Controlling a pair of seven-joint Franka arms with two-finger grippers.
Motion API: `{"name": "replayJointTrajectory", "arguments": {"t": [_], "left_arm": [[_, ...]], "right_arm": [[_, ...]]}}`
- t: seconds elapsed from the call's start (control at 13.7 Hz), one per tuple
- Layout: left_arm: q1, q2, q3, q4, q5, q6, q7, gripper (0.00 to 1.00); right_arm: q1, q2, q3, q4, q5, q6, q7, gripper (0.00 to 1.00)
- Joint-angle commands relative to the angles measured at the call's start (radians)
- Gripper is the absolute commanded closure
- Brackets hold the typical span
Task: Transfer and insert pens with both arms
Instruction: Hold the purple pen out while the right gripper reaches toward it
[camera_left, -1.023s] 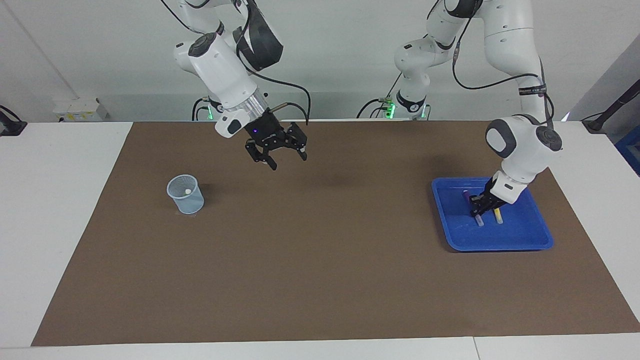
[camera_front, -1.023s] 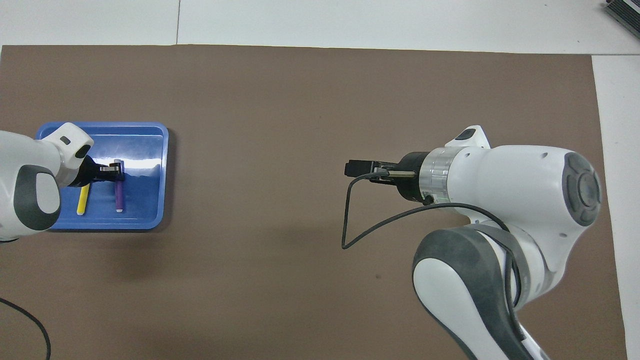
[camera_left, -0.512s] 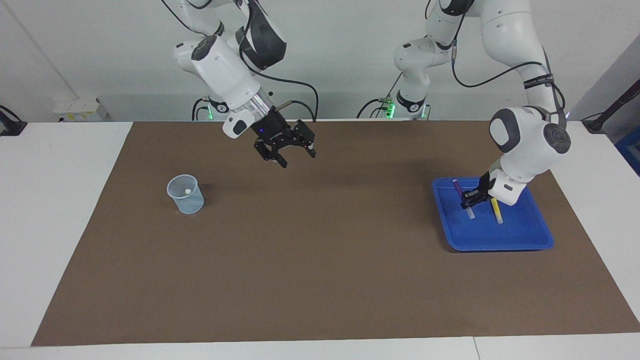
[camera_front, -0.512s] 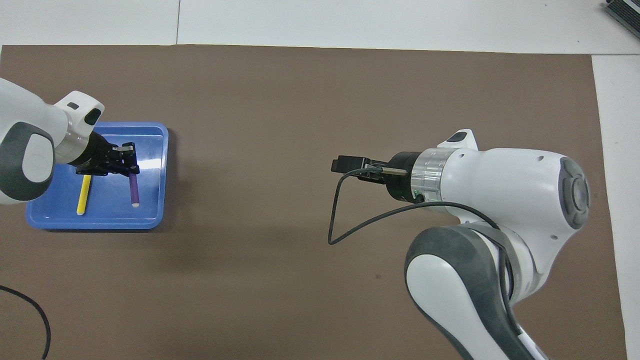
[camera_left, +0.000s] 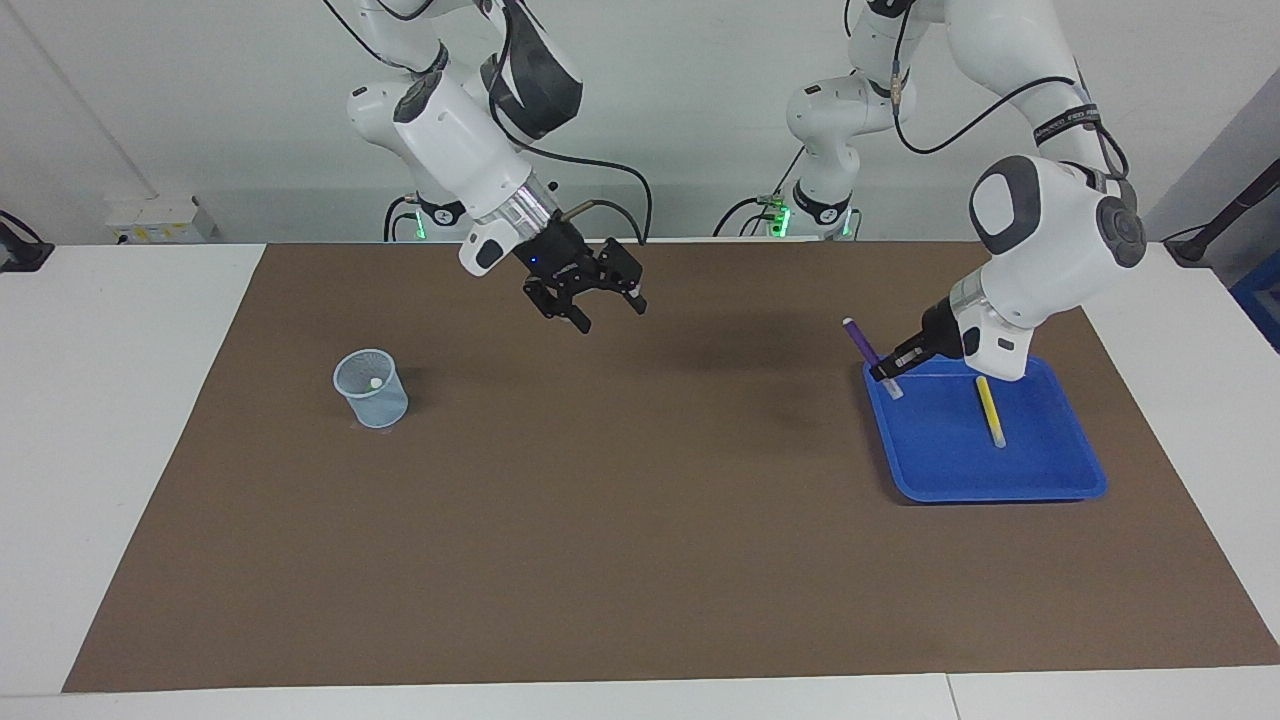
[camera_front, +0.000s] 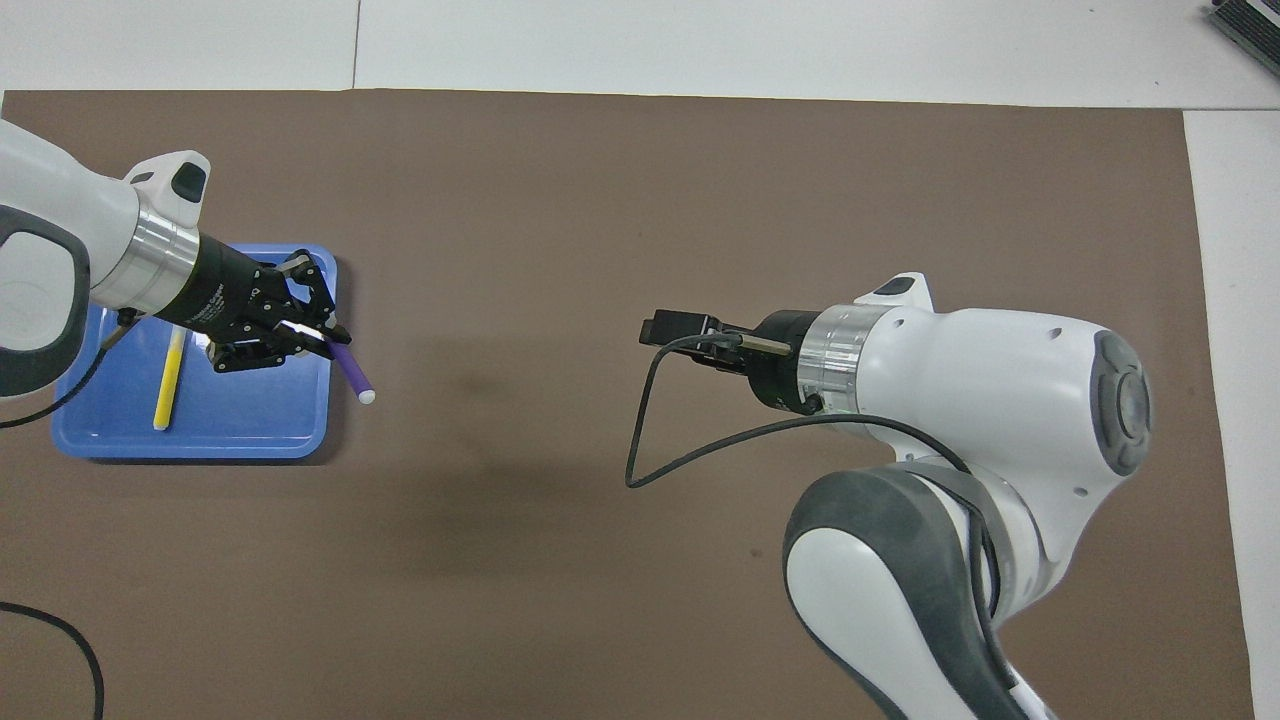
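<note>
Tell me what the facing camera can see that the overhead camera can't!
Only the facing view shows the mesh cup toward the right arm's end of the table, a small whitish thing inside it, and the right gripper with its fingers spread open. Only the overhead view shows the left gripper from above, shut on the purple pen. Both show that pen lifted over the blue tray's edge, and the yellow pen lying in the tray.
</note>
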Motion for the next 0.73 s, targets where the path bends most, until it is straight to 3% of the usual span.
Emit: {"name": "replayJointTrajectory", "arguments": {"t": [0.0,0.37,0.66], "left_arm": [[-0.002,-0.035,-0.034,-0.006,-0.092,-0.037,-0.244,1.0],[-0.014,-0.094,-0.101,-0.044,-0.227,-0.031,-0.553,1.0],[-0.055,-0.184,-0.101,-0.16,-0.33,0.028,-0.693,1.0]], "right_arm": [[0.003,0.005,0.003,-0.007,0.022,0.031,0.017,0.0],[0.008,0.006,0.005,0.0,0.022,0.031,0.063,0.0],[0.022,0.0,0.023,0.053,0.025,0.016,0.208,0.0]]}}
